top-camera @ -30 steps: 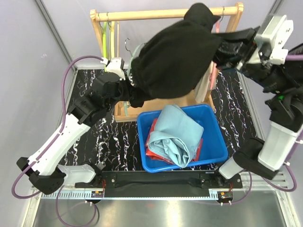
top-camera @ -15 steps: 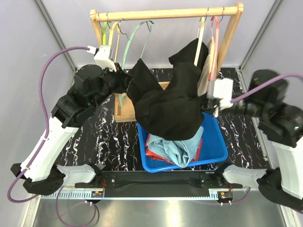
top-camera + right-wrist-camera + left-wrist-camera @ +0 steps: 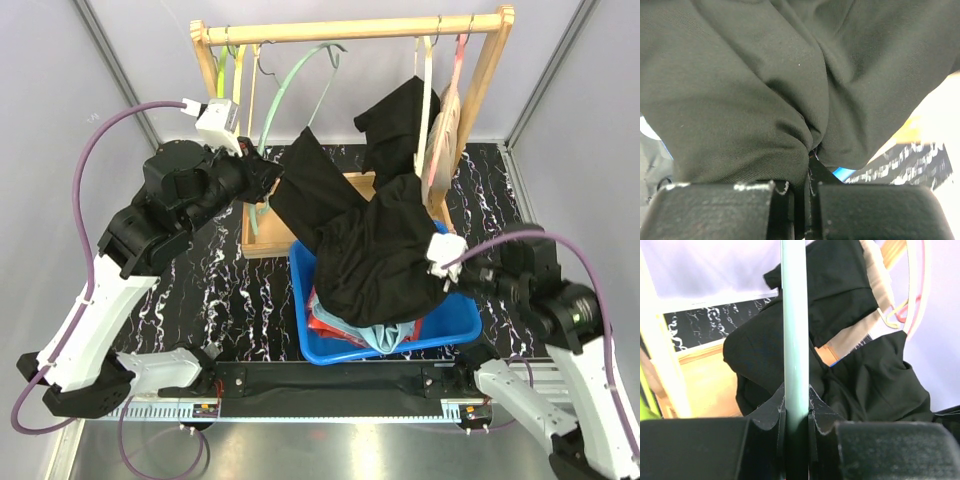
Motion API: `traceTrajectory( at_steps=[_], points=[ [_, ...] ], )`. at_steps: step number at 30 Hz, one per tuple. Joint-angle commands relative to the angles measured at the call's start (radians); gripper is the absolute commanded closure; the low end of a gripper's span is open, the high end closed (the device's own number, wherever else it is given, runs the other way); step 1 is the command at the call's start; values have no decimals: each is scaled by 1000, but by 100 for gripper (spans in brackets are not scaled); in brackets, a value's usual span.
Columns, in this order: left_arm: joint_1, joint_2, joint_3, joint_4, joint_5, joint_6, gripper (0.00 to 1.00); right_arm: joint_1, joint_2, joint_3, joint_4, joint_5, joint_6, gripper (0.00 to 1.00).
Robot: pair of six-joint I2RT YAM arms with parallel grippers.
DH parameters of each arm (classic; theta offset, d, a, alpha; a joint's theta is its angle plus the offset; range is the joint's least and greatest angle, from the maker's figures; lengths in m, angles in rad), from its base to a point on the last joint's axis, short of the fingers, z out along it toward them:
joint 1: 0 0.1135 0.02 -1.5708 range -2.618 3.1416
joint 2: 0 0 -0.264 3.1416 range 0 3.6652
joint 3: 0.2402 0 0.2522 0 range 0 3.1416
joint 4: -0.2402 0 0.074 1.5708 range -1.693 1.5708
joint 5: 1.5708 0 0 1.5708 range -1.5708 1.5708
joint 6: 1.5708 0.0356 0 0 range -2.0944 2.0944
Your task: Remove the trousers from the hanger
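A pair of black trousers (image 3: pixel 375 250) stretches from the pale green hanger (image 3: pixel 290 95) down over the blue bin (image 3: pixel 462 322). My left gripper (image 3: pixel 262 180) is shut on the green hanger's bar (image 3: pixel 795 340). My right gripper (image 3: pixel 437 262) is shut on the black trousers (image 3: pixel 765 75) over the bin. A second black pair (image 3: pixel 395 125) and a beige pair (image 3: pixel 440 150) hang at the right of the wooden rack (image 3: pixel 350 30). The light blue pair (image 3: pixel 385 335) and the red patterned pair (image 3: pixel 325 320) lie in the bin under the black cloth.
Empty yellow and green hangers (image 3: pixel 232 70) hang at the rack's left end. A pink hanger (image 3: pixel 460 60) hangs at the right. The rack's wooden base (image 3: pixel 262 235) stands on the black marbled table (image 3: pixel 220 290) behind the bin.
My right gripper has pulled the black trousers down from rack height to just above the bin. The cloth has slid off most of the green hanger. My left arm holds steady.
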Motion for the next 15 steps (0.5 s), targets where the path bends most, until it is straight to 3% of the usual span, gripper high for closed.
traceTrajectory(
  at_steps=[1, 9, 13, 15],
  points=[
    [7, -23, 36, 131, 35, 33, 100, -54, -93, -92, -32, 101, -12, 100],
    [5, 5, 41, 139, 66, 27, 100, -103, -186, -186, -48, 181, 37, 98],
    [7, -3, 35, 144, 69, 24, 100, -111, -186, -273, -13, 291, 80, 96],
    [7, -10, 28, 147, 67, 24, 100, -120, -185, -292, 24, 333, 118, 84]
  ],
)
